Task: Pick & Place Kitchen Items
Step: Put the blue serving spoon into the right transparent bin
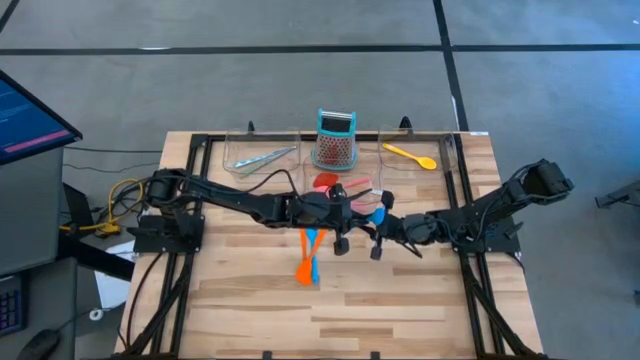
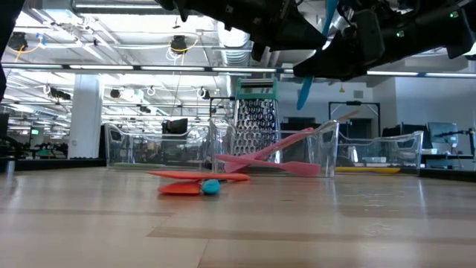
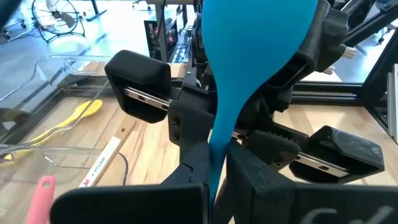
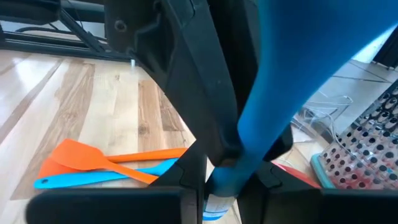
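A blue spoon (image 3: 255, 43) stands nearly upright above the table's middle, bowl up, with both grippers shut on it. My left gripper (image 1: 352, 212) reaches in from the table's left and my right gripper (image 1: 385, 222) from its right, so they meet face to face. The spoon's lower end (image 2: 304, 93) hangs below them. An orange spatula (image 1: 304, 262) and a blue spatula (image 1: 315, 255) lie flat on the table just nearer than the grippers. Pink spatulas (image 2: 275, 160) and a red utensil (image 1: 325, 182) lie just beyond them. My left gripper pinches the blue spoon's handle (image 3: 217, 152) between its two fingers, below the bowl. The fingers come in nearly level from the table's left and lie across the handle. The spoon is lifted clear, bowl up. My right gripper pinches the same handle (image 4: 231, 171) between its two fingers, nearly level from the table's right and across it. The left gripper stands close in front of it on the same handle.
At the far edge stand a clear tray (image 1: 225, 150) with metal tongs (image 1: 258, 158), a teal-topped grater (image 1: 335, 140) and a second clear tray (image 1: 447, 142) with a yellow spoon (image 1: 410, 154). Bare wood lies toward the near edge.
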Robot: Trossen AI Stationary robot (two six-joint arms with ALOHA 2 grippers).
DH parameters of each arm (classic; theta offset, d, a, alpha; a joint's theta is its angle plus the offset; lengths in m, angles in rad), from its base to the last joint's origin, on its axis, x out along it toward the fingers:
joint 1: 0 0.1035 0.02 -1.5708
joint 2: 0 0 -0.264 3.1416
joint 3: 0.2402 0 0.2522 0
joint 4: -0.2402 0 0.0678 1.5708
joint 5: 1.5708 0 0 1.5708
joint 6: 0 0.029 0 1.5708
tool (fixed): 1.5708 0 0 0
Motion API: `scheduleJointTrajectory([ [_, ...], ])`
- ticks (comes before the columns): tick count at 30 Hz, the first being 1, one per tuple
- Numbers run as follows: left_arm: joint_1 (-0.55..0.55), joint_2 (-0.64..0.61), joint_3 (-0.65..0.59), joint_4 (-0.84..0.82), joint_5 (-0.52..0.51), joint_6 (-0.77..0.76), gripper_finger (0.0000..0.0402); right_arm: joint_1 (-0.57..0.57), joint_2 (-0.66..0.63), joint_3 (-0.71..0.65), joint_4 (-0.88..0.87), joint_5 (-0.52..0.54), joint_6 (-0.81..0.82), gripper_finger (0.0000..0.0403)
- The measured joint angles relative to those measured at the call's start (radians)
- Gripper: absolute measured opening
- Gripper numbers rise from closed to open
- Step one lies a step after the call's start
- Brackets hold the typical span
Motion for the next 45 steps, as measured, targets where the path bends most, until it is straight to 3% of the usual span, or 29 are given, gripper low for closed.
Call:
scheduleJointTrajectory([
  [9, 0.001, 0.0, 0.0, 0.002, -0.001, -0.011, 0.0015, 0.0, -0.004, 0.0, -0.005, 0.0, -0.005, 0.0049],
  [17, 0.002, 0.0, 0.002, 0.015, -0.006, -0.019, 0.0068, 0.001, -0.097, 0.001, -0.105, -0.002, -0.012, 0.0049],
  [22, 0.002, -0.011, 0.001, 0.009, -0.007, -0.016, 0.0101, -0.001, -0.177, 0.001, -0.216, 0.004, -0.011, 0.0049],
  [29, 0.002, -0.137, 0.0, -0.101, -0.006, -0.014, 0.0104, -0.039, -0.336, 0.01, -0.465, 0.085, -0.008, 0.0049],
  [33, -0.001, -0.22, 0.0, -0.249, -0.005, -0.038, 0.0098, -0.11, -0.41, 0.07, -0.71, 0.154, 0.017, 0.0049],
  [40, -0.023, -0.299, 0.0, -0.399, -0.005, -0.048, 0.0088, -0.331, -0.435, 0.211, -1.033, 0.155, -0.003, 0.0049],
  [42, -0.031, -0.316, 0.0, -0.443, -0.02, -0.048, 0.0084, -0.414, -0.433, 0.247, -1.088, 0.126, -0.032, 0.0049],
  [45, -0.043, -0.334, 0.0, -0.532, -0.084, -0.052, 0.0075, -0.564, -0.433, 0.283, -1.145, -0.007, -0.076, 0.0049],
])
